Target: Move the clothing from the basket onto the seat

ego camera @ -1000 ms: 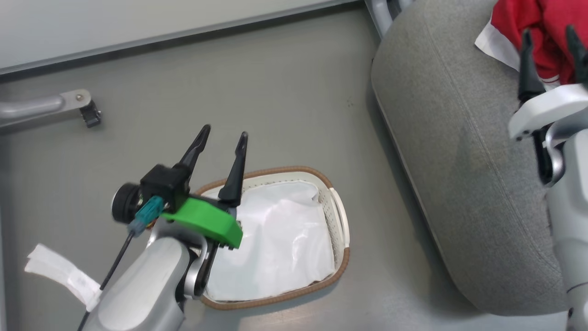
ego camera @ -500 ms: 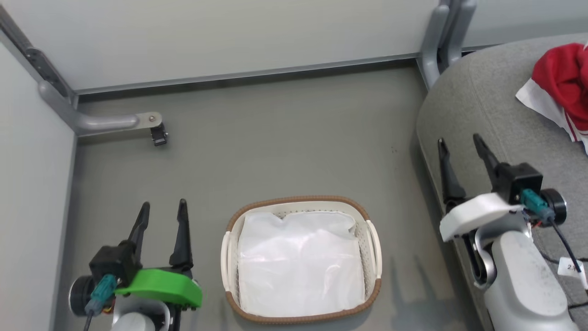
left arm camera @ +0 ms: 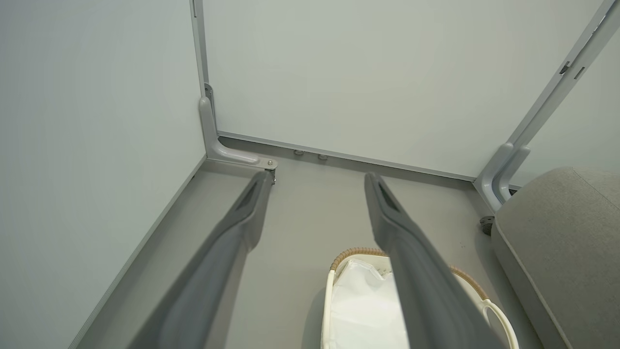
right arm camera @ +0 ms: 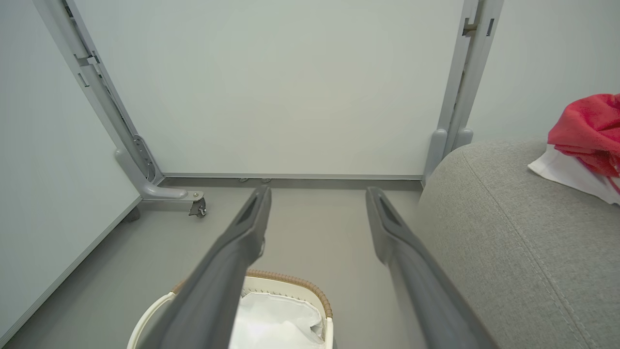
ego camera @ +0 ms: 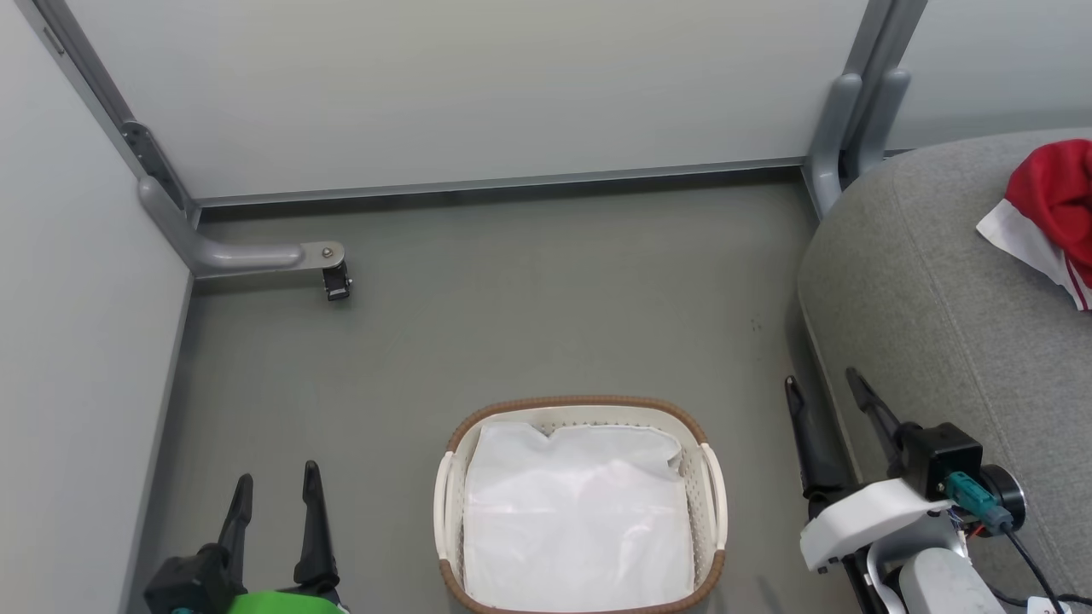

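Lying on the grey seat (ego camera: 921,298), beyond and right of the right hand (ego camera: 821,379), the red clothing (ego camera: 1054,192) is being shown. The basket (ego camera: 580,401) is being flanked by the left hand (ego camera: 278,473) and right hand, both being held spread, empty.

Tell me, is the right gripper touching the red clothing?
Apart. Head view shows bare grey seat between the right gripper and the clothing.

The clothing (ego camera: 1054,188) is bright red with a white band, and the seat (ego camera: 938,324) is grey with a woven texture. The basket (ego camera: 580,400) is cream-white, dotted with holes, and has a brown woven-look rim. Its sheet (ego camera: 580,520) is plain white and the floor (ego camera: 512,298) is dull grey.
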`<state>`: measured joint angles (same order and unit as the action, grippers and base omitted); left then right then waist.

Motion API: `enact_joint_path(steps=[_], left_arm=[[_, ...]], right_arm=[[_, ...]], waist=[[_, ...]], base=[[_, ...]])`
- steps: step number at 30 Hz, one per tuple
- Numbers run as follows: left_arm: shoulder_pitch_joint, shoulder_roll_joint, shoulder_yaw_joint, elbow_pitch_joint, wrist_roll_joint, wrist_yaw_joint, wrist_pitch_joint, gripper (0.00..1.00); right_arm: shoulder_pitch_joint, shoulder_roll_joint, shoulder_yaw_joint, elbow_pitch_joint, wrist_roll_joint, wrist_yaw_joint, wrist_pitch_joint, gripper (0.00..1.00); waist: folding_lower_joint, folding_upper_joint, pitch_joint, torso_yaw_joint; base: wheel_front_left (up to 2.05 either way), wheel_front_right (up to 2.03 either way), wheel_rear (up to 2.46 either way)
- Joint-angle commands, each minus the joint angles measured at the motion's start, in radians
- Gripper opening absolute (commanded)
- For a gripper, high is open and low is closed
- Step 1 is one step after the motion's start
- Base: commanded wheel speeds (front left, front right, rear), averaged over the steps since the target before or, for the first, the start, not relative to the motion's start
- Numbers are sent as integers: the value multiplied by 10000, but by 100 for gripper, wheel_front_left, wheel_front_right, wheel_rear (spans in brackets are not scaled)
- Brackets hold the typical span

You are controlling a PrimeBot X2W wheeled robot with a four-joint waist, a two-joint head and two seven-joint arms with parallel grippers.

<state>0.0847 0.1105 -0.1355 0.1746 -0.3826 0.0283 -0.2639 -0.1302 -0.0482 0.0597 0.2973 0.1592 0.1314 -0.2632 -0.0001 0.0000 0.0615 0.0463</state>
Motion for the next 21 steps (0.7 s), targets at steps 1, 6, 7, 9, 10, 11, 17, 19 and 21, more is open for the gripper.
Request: enact_joint_path(steps=[1, 6, 7, 9, 10, 11, 17, 19, 21], left_arm=[[140, -55, 147, 18, 80, -121, -7, 100], [121, -284, 438, 43, 311, -503, -7, 100], [114, -315, 486, 61, 345, -548, -7, 100], [104, -394, 570, 87, 405, -633, -7, 100], [99, -430, 606, 100, 457, -672, -7, 100], [95, -451, 634, 107, 485, -710, -7, 100], [61, -519, 815, 177, 577, -862, -7, 100], [41, -538, 840, 205, 616, -912, -7, 100], [18, -558, 859, 245, 611, -948, -7, 100]], right_arm=[[166, -43, 50, -62, 7, -15, -18, 100], [270, -43, 148, -108, 36, -15, -20, 100], [291, -43, 162, -107, 52, -15, -19, 100], [326, -43, 181, -84, 72, -15, -19, 100], [342, -43, 184, -81, 76, -15, -19, 100], [351, -43, 186, -83, 77, -15, -19, 100], [391, -42, 195, -85, 91, -15, -19, 100], [388, -42, 211, -68, 101, -15, -19, 100], [380, -42, 227, -55, 119, -15, -19, 100]], waist=[[1, 0, -15, -9], [1, 0, -60, -9], [1, 0, -73, -11], [1, 0, -102, -19], [1, 0, -117, -26], [1, 0, -128, -31], [1, 0, -164, -43], [1, 0, -162, -39], [1, 0, -161, -31]], base=[[0, 0, 0], [0, 0, 0], [0, 0, 0], [0, 0, 0], [0, 0, 0], [0, 0, 0], [0, 0, 0], [0, 0, 0], [0, 0, 0]])
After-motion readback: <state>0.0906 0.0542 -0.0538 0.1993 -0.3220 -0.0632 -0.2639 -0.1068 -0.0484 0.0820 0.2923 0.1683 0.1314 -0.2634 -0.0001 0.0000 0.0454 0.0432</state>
